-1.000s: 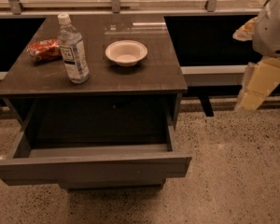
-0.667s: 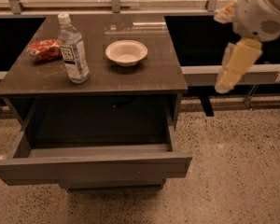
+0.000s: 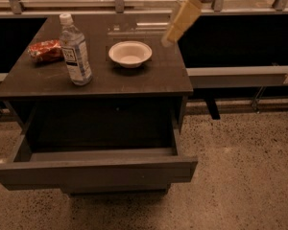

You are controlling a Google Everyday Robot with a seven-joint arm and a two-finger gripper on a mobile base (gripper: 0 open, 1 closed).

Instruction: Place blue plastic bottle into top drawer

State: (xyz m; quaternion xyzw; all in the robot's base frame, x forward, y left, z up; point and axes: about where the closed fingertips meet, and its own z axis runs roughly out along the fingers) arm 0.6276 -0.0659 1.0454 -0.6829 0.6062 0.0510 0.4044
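Blue plastic bottle upright, cap up; end effector aloft near bowl; grip open.

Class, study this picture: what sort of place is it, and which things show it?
Probably an indoor office or lab area: speckled floor, a dark table with an open drawer, a bottle and bowl on top. The gripper hangs above the table's far right corner.
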